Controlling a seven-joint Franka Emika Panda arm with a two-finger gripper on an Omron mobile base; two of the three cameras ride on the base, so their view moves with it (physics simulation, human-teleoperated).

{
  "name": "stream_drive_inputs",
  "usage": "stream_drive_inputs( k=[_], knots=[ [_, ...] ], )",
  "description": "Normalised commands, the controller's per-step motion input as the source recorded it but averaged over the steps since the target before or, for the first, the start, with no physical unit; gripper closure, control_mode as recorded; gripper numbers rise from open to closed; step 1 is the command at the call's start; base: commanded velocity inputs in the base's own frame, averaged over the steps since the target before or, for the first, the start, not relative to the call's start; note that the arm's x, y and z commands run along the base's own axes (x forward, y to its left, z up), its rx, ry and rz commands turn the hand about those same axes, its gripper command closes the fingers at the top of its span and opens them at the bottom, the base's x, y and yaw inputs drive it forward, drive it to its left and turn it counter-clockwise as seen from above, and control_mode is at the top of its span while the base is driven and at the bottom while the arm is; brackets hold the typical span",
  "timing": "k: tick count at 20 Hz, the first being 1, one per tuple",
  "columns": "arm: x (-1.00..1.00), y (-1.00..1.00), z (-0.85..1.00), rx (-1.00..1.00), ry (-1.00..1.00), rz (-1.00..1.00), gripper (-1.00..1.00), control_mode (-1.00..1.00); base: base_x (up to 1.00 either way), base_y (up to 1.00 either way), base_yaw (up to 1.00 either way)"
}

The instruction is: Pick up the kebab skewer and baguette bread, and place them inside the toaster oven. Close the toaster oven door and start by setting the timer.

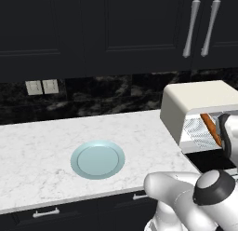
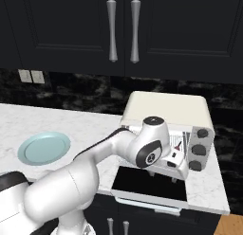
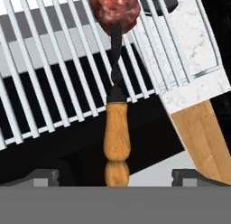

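Observation:
The cream toaster oven [image 2: 166,111] stands open on the counter, its dark glass door [image 2: 149,182] folded down flat. The kebab skewer [image 3: 116,128] lies on the wire rack [image 3: 49,69]. Its wooden handle points toward me and a reddish meat chunk [image 3: 115,6] sits further in. My gripper [image 3: 116,177] is open, one finger wide on each side of the handle and neither touching it. In the left base view the orange-brown baguette bread [image 1: 210,127] lies slanted on the rack inside the oven [image 1: 195,104], its near end behind my hand.
An empty light blue plate [image 1: 97,159] sits on the white marble counter [image 1: 37,151] left of the oven. Three dark knobs [image 2: 199,149] run down the oven's right front. Dark cabinets hang above. The counter's right end and wood floor [image 3: 200,137] lie beyond the door.

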Motion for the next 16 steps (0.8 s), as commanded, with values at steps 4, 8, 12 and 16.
stream_drive_inputs(
  k=[4, 8, 12, 16],
  knots=[
    [0.00, 0.00, -0.17, 0.02, 0.11, 0.01, -1.00, -1.00, 0.00, 0.00, 0.00],
    [-0.02, 0.04, 0.00, 0.05, 0.03, 0.00, -1.00, -1.00, 0.00, 0.00, 0.00],
    [-0.41, 0.00, 0.00, 0.03, 0.00, 0.00, -1.00, -1.00, 0.00, 0.00, 0.00],
    [-0.78, 0.17, 0.00, 0.00, -0.01, 0.00, -1.00, -1.00, 0.00, 0.00, 0.00]
  ],
)
